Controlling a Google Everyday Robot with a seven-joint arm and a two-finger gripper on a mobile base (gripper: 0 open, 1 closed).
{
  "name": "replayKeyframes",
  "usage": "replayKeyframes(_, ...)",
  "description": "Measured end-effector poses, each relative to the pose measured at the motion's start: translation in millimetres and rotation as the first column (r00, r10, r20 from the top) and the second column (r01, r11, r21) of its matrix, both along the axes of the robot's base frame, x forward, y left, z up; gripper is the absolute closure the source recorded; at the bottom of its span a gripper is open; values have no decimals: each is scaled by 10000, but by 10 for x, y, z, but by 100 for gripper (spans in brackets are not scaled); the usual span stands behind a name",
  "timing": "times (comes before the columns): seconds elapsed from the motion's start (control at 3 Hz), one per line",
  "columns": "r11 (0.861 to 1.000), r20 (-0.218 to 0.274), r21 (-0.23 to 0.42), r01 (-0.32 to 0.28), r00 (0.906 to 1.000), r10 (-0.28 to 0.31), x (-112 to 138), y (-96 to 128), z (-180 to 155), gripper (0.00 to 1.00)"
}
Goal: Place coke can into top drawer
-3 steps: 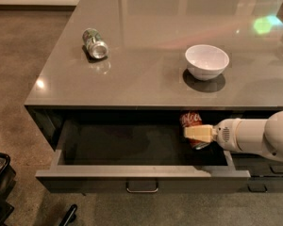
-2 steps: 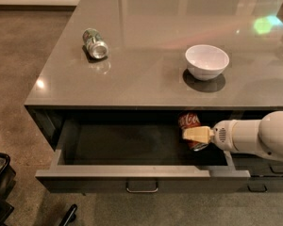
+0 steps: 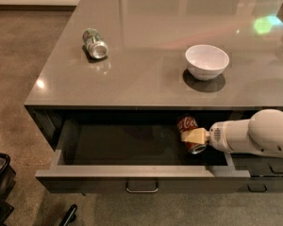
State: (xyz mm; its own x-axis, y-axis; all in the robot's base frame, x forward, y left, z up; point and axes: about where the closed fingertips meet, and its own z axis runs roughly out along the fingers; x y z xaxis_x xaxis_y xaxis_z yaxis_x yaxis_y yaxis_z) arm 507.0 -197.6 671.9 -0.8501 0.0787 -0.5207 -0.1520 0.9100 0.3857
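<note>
Red coke can is clamped in the end effector, long axis tilted front-to-back; top drawer floor lies directly below.

The wide dark grey top drawer is pulled out, and open room is left over its left and middle floor. Its right end is filled by the small red coke can, which is squeezed by the tan-fingered gripper on a fat white arm coming in from the right. The drawer's back part is roofed by the shiny grey table top. Up there, a green and silver can lying on its side and a round white bowl are set well apart.
</note>
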Motion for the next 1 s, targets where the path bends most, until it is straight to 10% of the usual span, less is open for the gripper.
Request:
replayKeyframes(0.33, 9990, -427, -450, 11, 9991, -31, 26, 31, -52, 100)
replayKeyframes(1.0, 9986, -816, -507, -138, 9966, 96, 62, 94, -113, 58)
